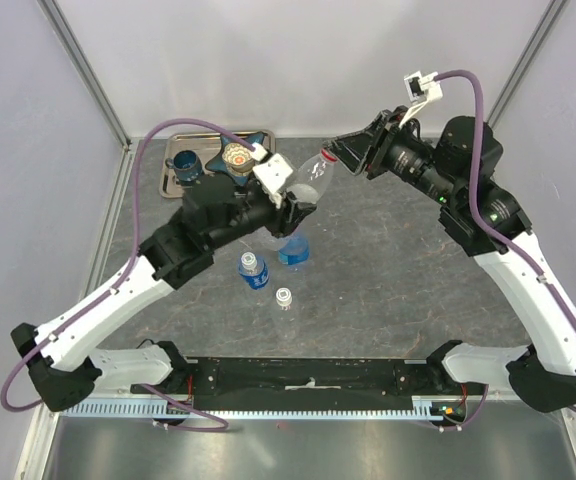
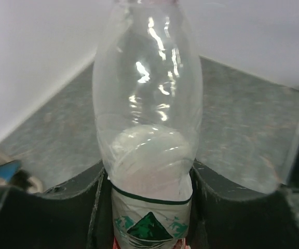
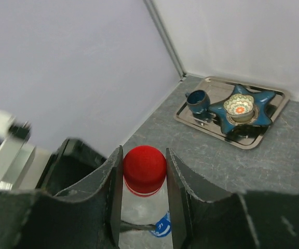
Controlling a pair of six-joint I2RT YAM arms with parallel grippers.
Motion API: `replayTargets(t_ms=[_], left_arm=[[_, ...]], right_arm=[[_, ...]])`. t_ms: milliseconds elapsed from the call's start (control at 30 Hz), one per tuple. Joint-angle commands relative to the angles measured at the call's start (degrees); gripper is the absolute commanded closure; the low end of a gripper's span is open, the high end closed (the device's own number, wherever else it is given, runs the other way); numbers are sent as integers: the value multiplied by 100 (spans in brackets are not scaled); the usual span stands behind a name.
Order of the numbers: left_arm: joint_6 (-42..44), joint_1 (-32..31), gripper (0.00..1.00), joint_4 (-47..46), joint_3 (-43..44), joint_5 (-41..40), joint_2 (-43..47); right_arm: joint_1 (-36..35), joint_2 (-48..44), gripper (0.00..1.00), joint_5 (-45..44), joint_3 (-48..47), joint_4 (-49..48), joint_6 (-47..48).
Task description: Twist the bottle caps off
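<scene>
Nearest the near edge of the desk point(image 1: 388, 290), towards its middle, stand the tiny plain bottle point(image 1: 284, 298), the blue-labelled bottle point(image 1: 253, 270) and the blue-tinted bottle point(image 1: 294, 250). All three are close together and none is held.

Just beyond them, raised off the desk and tilted towards the far right, is the red-labelled bottle point(image 2: 147, 104). The left jaws pinch its body low down, around the upper part of the label, and the thin wall looks slightly pressed in. The right jaws are pressed onto the red cap point(image 3: 145, 163) from both sides, one finger on each flank.

The step in hand looks like the first twist. It should go best if the left grip stays firm without crushing the soft wall, since a flexing body would soak up the turn. The right wrist should roll about the neck's own line and not pull sideways. Once the cap runs free, it should draw off straight along that line.

The tray point(image 3: 258, 140), with the mug point(image 3: 196, 100) and the star dish point(image 3: 243, 109), sits in the far left corner, well apart.
</scene>
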State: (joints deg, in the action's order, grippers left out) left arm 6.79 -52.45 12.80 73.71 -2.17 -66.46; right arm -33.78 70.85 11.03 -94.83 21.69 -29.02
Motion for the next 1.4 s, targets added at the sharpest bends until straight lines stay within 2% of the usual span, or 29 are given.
replayTargets(t_ms=[0, 33, 133, 333, 467, 600, 800, 900, 1000, 1033, 1100, 1133, 1167, 1267, 1300, 1367], left_arm=[[-1336, 998, 88, -585, 380, 4150, 247], [-1625, 1121, 88, -698, 407, 4921, 221], [-1995, 1395, 88, -953, 407, 5856, 89], [-2707, 1650, 88, -1525, 433, 7017, -139], [-3227, 1755, 88, -2165, 416, 7555, -289], [-3640, 1834, 87, -2491, 398, 7767, -403], [-3825, 1922, 87, -2747, 337, 7741, -430], [-3816, 1957, 87, -2747, 293, 7662, -412], [-3528, 2036, 87, -2432, 275, 7382, -316], [-3387, 2071, 86, -2118, 275, 7111, -263], [-2871, 2089, 86, -1677, 284, 6706, -97], [-2719, 2098, 86, -1397, 249, 6225, -9], [-2596, 2098, 86, -1316, 205, 5942, 71], [-2297, 2098, 85, -1176, -102, 4642, 475], [-2270, 2098, 85, -1174, -268, 4082, 580], [-2269, 2098, 85, -1244, -453, 3647, 896]], right_arm=[[47, -378, 100, 1129, 323, 143, 871], [47, -422, 100, 1417, 351, 90, 1010], [47, -563, 100, 1830, 421, 2, 1082], [56, -835, 100, 2631, 702, -419, 1161], [47, -1099, 100, 3168, 869, -596, 1284], [-14, -1336, 100, 3905, 1150, -999, 1284], [-32, -1627, 100, 3776, 1256, -1018, 1354], [-32, -1688, 100, 3250, 1195, -992, 1328], [-23, -1864, 100, 1259, 1159, -843, 1354], [-32, -1908, 100, -113, 1151, -729, 1407], [-32, -1812, 100, -1491, 1002, -152, 1469], [-23, -1664, 100, -2168, 992, 35, 1451], [-23, -1601, 100, -3176, 1132, 193, 1425], [-23, -1452, 100, -4411, 1981, 336, 1338], [-15, -1382, 100, -4573, 2238, 336, 1276], [3, -1136, 100, -4706, 3070, 144, 1084]])
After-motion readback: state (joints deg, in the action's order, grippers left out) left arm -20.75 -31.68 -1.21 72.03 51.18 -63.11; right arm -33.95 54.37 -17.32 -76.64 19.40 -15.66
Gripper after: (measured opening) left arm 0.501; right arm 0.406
